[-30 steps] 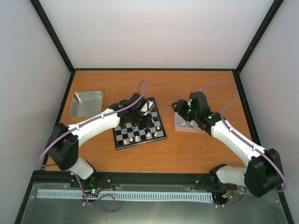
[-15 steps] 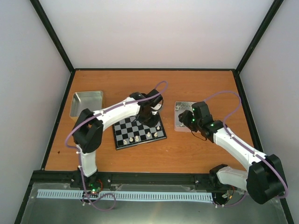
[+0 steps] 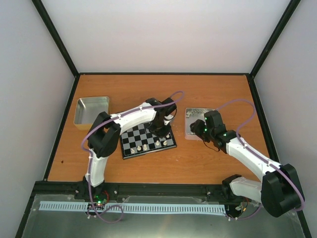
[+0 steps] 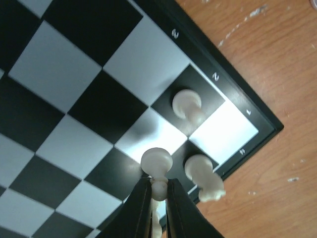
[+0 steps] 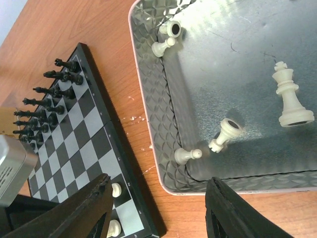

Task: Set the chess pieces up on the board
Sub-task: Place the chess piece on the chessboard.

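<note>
White pawn (image 4: 156, 163) clamped in left pincer (image 4: 158, 184), over a light square by the board (image 4: 59, 74) right edge, just beside a standing pawn and a knight. Can't tell if it's seated. Lower straight, centre it, open narrowly so neighbours aren't clipped. Right pincer (image 5: 158, 198) part open, empty, over tray (image 5: 148, 99) at right holding more white pieces (image 5: 290, 99).

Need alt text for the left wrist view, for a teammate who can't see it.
The left gripper's jaws pinch a cream pawn over the board, near its corner. Two more cream pieces stand on squares beside it, with orange tabletop beyond the border.
</note>
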